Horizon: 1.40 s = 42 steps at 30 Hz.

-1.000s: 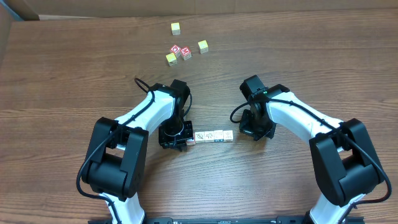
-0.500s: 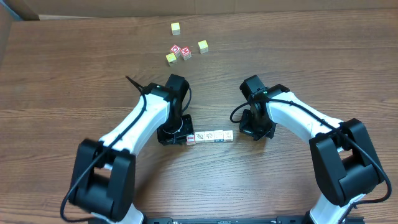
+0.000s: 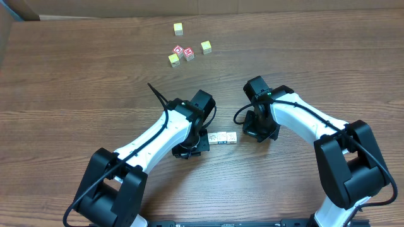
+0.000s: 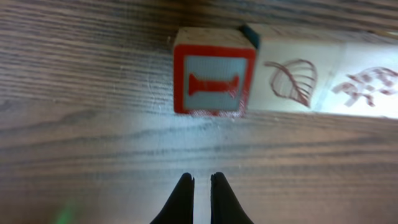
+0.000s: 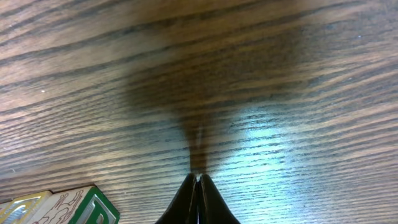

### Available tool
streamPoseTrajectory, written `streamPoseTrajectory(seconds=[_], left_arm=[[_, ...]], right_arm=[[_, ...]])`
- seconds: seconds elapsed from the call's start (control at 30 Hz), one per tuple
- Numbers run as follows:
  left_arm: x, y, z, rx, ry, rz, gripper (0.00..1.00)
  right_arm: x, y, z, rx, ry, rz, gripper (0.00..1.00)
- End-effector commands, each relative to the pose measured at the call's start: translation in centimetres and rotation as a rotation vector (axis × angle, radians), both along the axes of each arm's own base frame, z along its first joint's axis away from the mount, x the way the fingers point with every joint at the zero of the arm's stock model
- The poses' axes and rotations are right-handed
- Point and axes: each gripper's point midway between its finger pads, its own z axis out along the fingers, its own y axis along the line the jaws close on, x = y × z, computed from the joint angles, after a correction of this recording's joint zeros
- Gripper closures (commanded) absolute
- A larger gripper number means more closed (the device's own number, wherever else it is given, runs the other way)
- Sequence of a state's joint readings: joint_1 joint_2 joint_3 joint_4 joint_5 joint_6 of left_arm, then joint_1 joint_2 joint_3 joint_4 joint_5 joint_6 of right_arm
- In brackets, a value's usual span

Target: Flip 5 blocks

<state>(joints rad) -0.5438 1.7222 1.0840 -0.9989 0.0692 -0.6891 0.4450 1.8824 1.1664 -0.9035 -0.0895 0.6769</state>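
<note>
Wood grain runs across the whole table (image 3: 76, 82), brown and slightly glossy. The row of blocks (image 3: 223, 137) lies just toward 6 o'clock from its centre. Since a second ago the left arm has swung toward 3 o'clock. Its wrist now hides the row's 9 o'clock end, where before it stood just clear of it, so only three pale cubes show from overhead. The right arm, the row, the yellow cubes (image 3: 206, 46) and the red cubes (image 3: 184, 52) near 12 o'clock have not shifted.

Seen from the left wrist, the left gripper (image 4: 200, 183) has its dark, tapered fingers drawn almost together, holding nothing. At 12 o'clock from it sits the red-bordered block (image 4: 214, 78), square, its greyish face bearing a red bar-shaped mark. It touches the leaf block (image 4: 292, 78) at 3 o'clock, which is pale with a thin outlined drawing.

The right gripper (image 5: 198, 186) is pinched tight and empty above bare wood, with the green-edged block (image 5: 93, 211) at its 8 o'clock.
</note>
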Motion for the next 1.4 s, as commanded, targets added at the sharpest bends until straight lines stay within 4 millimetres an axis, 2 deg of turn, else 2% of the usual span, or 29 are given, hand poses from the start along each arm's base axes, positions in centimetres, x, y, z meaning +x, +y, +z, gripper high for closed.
streamPoseTrajectory(seconds=[0.0, 0.4, 1.07, 1.17, 1.23, 1.37], left_arm=[[0.0, 0.6, -0.6, 0.030, -0.030, 0.023, 0.96], [1.7, 1.0, -1.0, 0.063, -0.117, 0.022, 0.96], [2.3, 0.7, -1.0, 0.050, -0.142, 0.020, 0.96], [1.8, 0.0, -1.0, 0.005, -0.114, -0.011, 0.96], [1.5, -0.7, -0.6, -0.035, -0.097, -0.041, 0.96], [2.1, -0.3, 1.5, -0.024, -0.124, -0.036, 0.96]], right_arm=[[-0.1, -0.1, -0.1, -0.001, -0.002, -0.006, 0.96], [0.0, -0.1, -0.1, 0.000, -0.004, -0.006, 0.96], [0.0, -0.1, -0.1, 0.000, -0.004, -0.006, 0.96], [0.0, -0.1, -0.1, 0.000, -0.003, -0.006, 0.96], [0.0, -0.1, -0.1, 0.000, -0.003, -0.006, 0.96], [-0.2, -0.1, -0.1, 0.002, 0.005, -0.006, 0.96]])
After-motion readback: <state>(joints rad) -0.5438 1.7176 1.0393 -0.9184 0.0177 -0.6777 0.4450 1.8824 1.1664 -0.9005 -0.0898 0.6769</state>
